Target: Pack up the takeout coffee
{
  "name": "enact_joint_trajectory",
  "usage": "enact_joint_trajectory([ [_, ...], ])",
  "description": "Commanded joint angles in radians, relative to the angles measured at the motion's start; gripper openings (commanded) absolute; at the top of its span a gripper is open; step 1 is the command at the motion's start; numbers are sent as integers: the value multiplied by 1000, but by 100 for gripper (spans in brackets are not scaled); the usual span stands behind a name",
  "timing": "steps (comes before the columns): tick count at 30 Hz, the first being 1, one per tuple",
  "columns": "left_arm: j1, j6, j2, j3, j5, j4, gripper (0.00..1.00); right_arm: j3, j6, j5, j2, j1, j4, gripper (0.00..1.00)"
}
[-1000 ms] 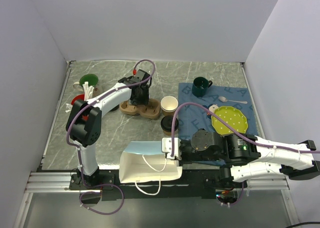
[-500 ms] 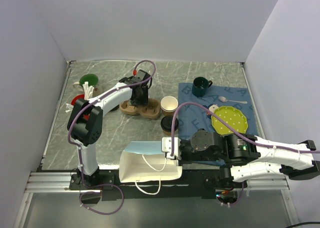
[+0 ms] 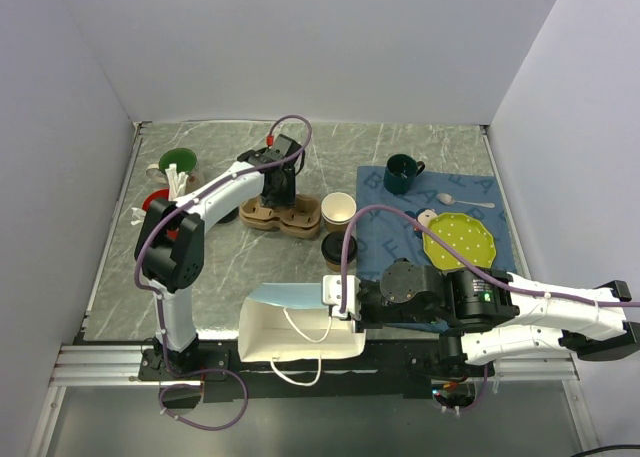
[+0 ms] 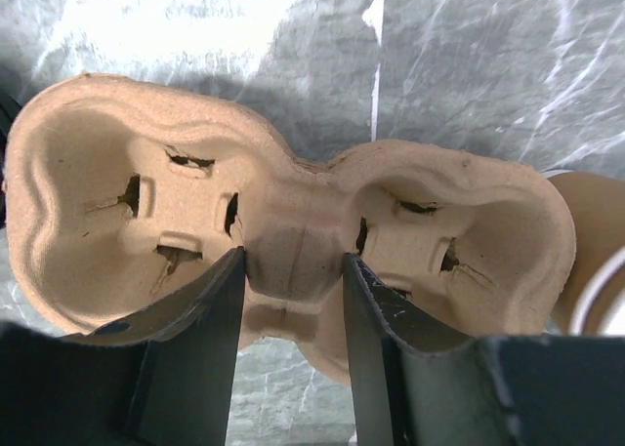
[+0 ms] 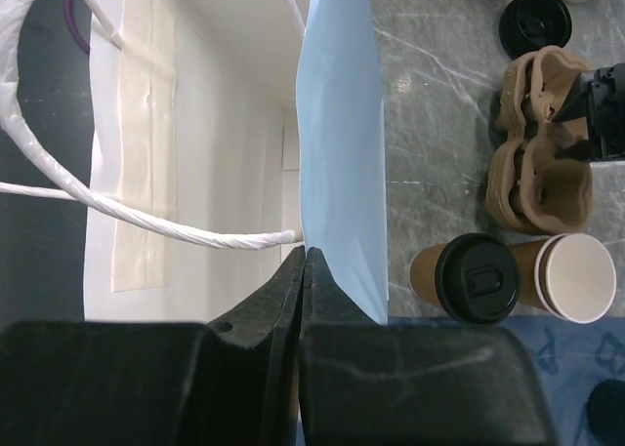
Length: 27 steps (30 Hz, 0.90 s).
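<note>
The takeout coffee, a tan paper cup with a black lid, stands upright beside an unlidded paper cup. Left of them lies a brown pulp cup carrier with both wells empty. My left gripper points down on it, and its fingers press either side of the carrier's middle hump. My right gripper is shut on the top edge of a white and pale-blue paper bag, which is upright near the front with its mouth facing up.
A blue cloth at the right carries a dark green mug, a yellow-green plate and a spoon. A red cup, a green item and white stirrers sit at the far left. A loose black lid lies left of the carrier.
My left gripper has settled onto the carrier's middle and its jaws have narrowed against the hump. The right arm and the bag have not moved.
</note>
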Motion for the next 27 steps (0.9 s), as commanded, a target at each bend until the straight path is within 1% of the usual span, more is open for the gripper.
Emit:
enact_joint_trajectory([
  [1,-3,10,-8,83,-23,-18,40,-19,14,17,-1,7,2,0],
  [6,-3,2,-20,109,-22,-40,36,-24,14,24,-2,7,6,0],
  [11,-3,-10,-26,152,-29,-89,36,-10,22,17,7,7,18,0],
  [15,-3,-19,-56,222,-29,-126,36,5,34,10,24,0,54,0],
  [21,-2,-39,-103,319,-31,-196,36,48,59,-6,90,-86,95,0],
  [26,6,-58,-152,350,-42,-253,36,36,114,13,101,-163,134,0],
  [27,7,-59,-167,354,-48,-261,36,36,120,7,99,-198,140,0],
])
